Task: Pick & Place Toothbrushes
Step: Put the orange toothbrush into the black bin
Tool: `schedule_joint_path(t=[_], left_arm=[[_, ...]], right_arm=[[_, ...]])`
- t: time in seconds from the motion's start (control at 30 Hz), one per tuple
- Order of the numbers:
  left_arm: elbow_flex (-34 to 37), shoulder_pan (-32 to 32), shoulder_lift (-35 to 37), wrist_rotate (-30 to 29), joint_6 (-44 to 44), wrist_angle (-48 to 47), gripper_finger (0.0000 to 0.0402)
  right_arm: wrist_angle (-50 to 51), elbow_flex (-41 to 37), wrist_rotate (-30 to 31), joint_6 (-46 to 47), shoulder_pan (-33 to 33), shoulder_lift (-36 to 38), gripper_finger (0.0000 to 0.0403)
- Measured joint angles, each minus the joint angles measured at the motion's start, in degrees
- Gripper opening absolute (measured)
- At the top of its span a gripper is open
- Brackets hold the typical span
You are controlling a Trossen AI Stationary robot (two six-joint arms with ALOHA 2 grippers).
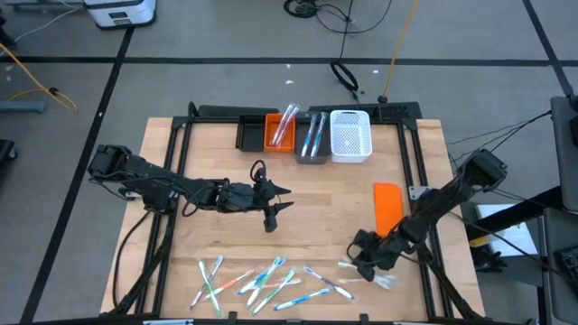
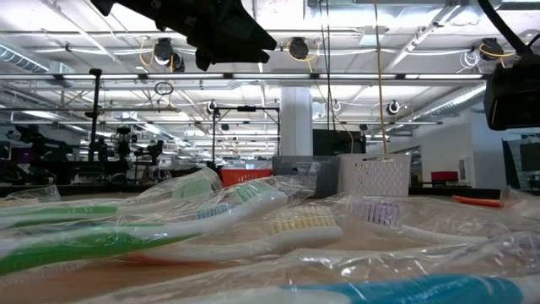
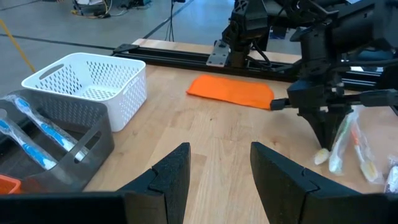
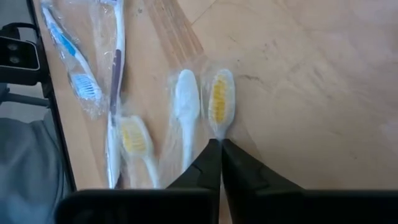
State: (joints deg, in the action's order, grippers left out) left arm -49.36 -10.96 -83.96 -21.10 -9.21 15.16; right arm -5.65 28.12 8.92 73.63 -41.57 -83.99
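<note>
Several thin toothbrushes in clear wrappers lie flat along the table's near edge; the low view shows them close up. More stand in the orange bin and the grey bin. My right gripper is down at the near right end of the row, shut on a wrapped toothbrush with yellow bristles; two more lie beside it. My left gripper hangs open over the table's middle, touching nothing. My right gripper pinches the yellow-bristled toothbrush at its neck, just behind the head, between its two fingertips. The fingers come from above, pointing down, as the left wrist view shows. The head lies on the table; the fingers hide the handle.
Four bins stand in a row at the far edge: black, orange, grey, and a white perforated basket. A flat orange block lies on the table's right side, just beyond my right arm. Bare wood shows in the middle.
</note>
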Motion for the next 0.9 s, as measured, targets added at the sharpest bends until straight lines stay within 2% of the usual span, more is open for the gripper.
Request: schedule_joint_path(t=[0.57,0.9], left_arm=[[0.0,0.0,0.0,0.0,0.0,0.1,0.0166],[0.0,0.0,0.0,0.0,0.0,0.6,0.0166]], right_arm=[[2.0,-0.3,6.4,-16.1,8.0,11.2,0.0],[-0.9,-0.2,16.1,-28.1,11.1,19.6,0.0]])
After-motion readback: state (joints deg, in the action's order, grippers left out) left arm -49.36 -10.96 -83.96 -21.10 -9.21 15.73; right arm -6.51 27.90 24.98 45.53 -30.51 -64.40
